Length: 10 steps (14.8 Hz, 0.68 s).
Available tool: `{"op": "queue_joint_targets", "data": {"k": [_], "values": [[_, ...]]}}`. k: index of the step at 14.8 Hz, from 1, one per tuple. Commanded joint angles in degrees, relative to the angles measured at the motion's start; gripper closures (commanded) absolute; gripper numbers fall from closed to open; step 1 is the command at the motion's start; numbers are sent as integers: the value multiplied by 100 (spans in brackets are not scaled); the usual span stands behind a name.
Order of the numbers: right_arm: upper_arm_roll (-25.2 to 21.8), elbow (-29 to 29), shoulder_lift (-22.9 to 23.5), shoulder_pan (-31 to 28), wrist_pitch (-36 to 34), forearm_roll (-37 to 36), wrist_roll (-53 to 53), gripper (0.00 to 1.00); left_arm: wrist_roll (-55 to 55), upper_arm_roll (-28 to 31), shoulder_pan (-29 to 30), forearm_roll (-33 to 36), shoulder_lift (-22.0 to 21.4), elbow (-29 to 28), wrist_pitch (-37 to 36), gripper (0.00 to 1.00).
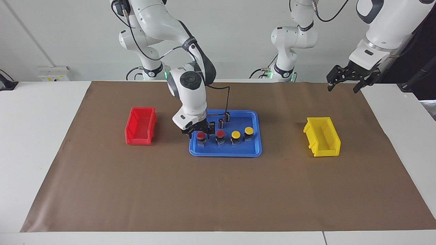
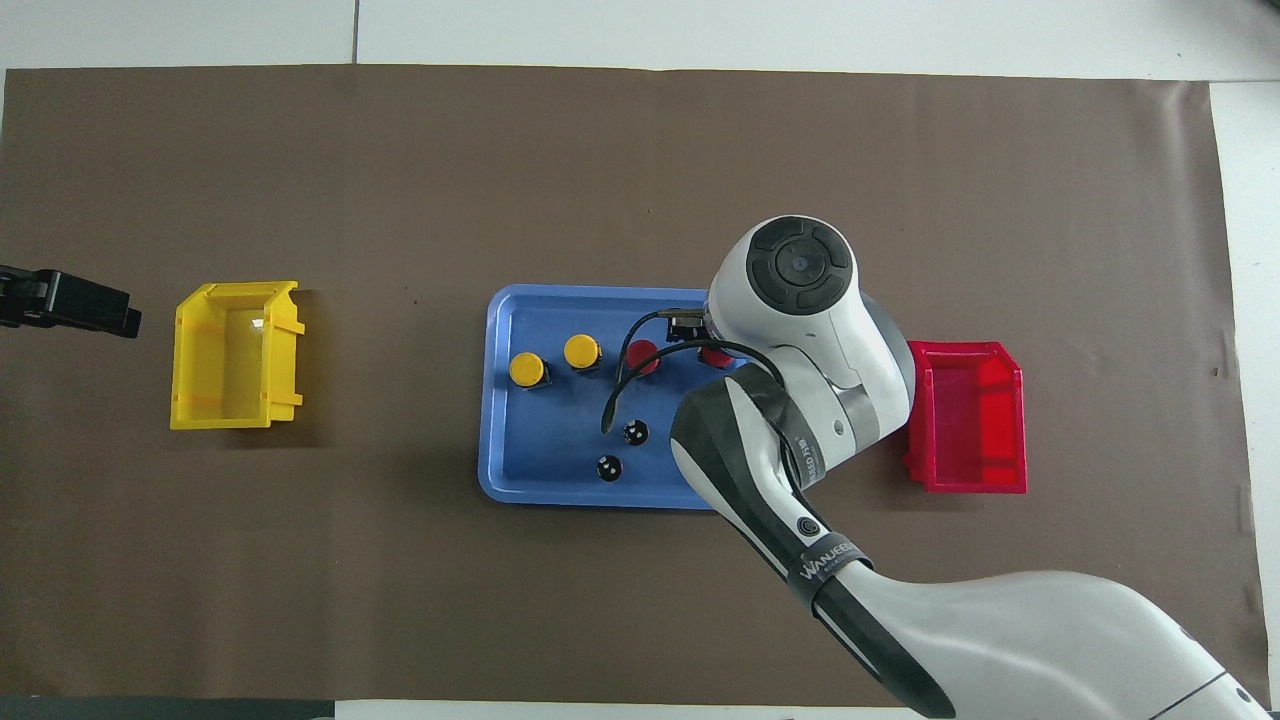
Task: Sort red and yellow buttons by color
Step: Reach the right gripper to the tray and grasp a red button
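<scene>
Two red buttons and two yellow buttons stand in a row in the blue tray. My right gripper is low over the red button at the row's right-arm end. It is open, with a finger on each side of the cap. In the overhead view my right arm partly hides that button; the other red button and the yellow buttons show. My left gripper waits open, raised over the table's left-arm end.
A red bin stands beside the tray toward the right arm's end. A yellow bin stands toward the left arm's end. Two dark capless cylinders stand in the tray, nearer the robots than the buttons. Brown paper covers the table.
</scene>
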Motion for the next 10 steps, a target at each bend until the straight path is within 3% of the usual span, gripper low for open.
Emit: {"op": "queue_joint_targets", "data": {"k": [1, 10], "values": [[11, -239, -41, -21, 313, -56, 6, 22, -82, 37, -37, 113, -82, -95, -31, 0], [11, -275, -41, -12, 402, -56, -20, 49, -108, 37, -46, 104, -91, -95, -22, 0]]}}
